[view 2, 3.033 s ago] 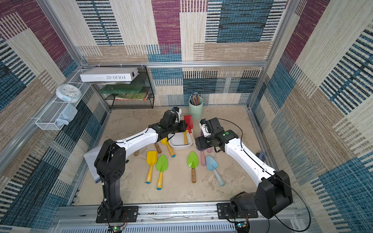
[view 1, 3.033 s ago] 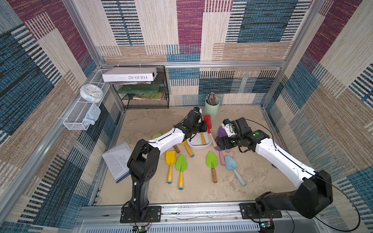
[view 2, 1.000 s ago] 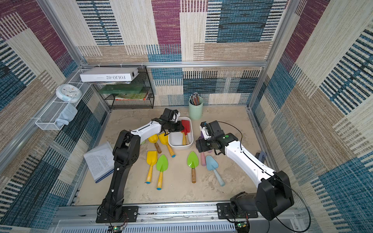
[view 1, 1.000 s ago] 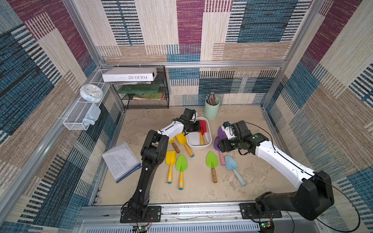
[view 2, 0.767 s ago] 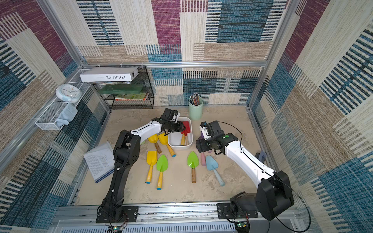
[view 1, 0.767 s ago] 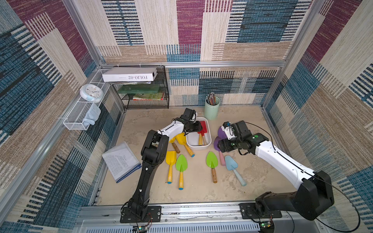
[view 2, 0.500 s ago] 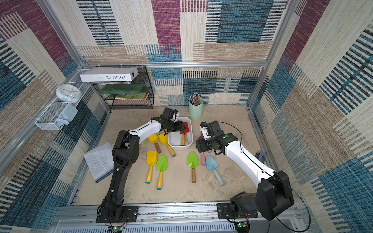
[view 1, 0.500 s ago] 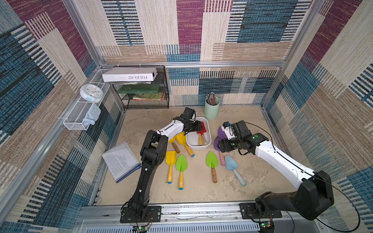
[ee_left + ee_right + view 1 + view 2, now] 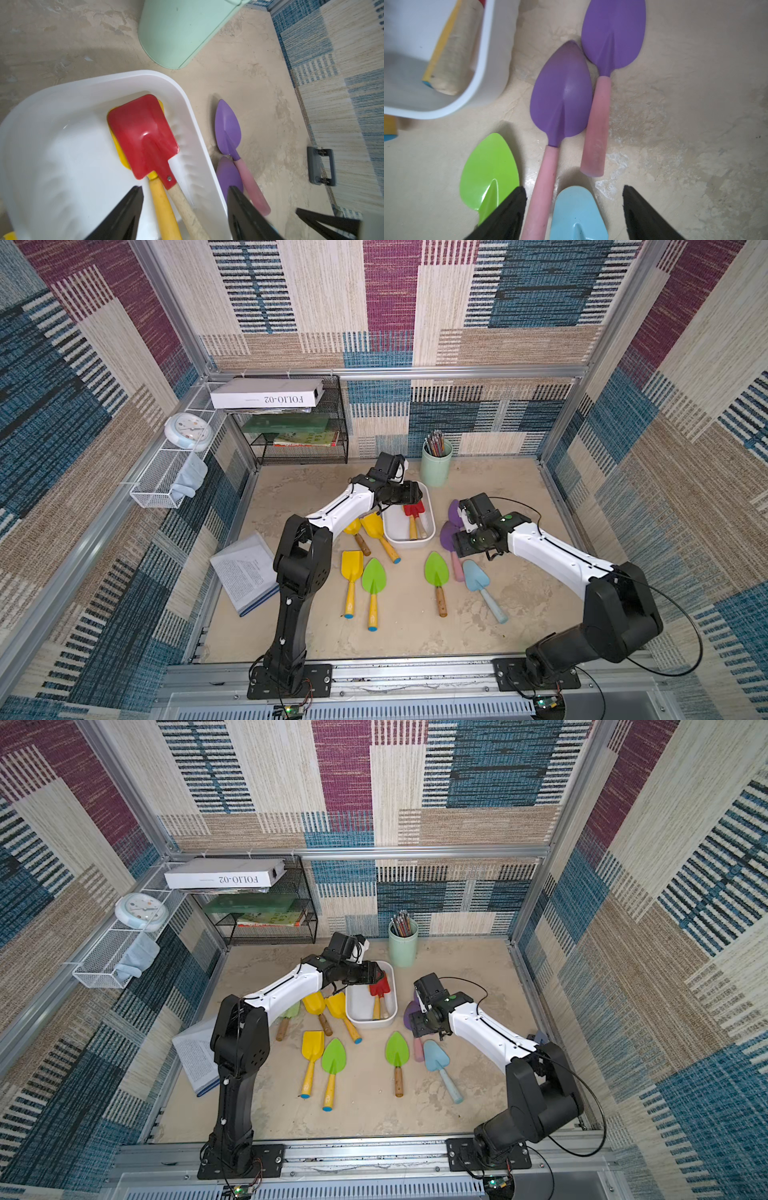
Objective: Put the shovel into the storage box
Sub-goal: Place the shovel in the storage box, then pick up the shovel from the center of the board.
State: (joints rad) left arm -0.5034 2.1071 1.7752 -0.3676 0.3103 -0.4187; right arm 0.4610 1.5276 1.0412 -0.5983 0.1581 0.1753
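Sandy desk (image 9: 395, 639) carries your white storage box (image 9: 394, 527), red shovel (image 9: 414, 509) lying inside. Only the left wrist view shows a yellow blade (image 9: 121, 155) beneath it (left tool (image 9: 184, 188) spread, empty). Right tool (image 9: 573, 187) gapes astride the pink handle of a purple shovel (image 9: 562, 93).

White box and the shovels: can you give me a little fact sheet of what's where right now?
Box: white, beside the mint cup
Inside box: red shovel lying on a yellow shovel
Left claw: open, above the box, holding nothing
Right claw: open, over a purple shovel's pink handle
Outside box: more shovels on the table
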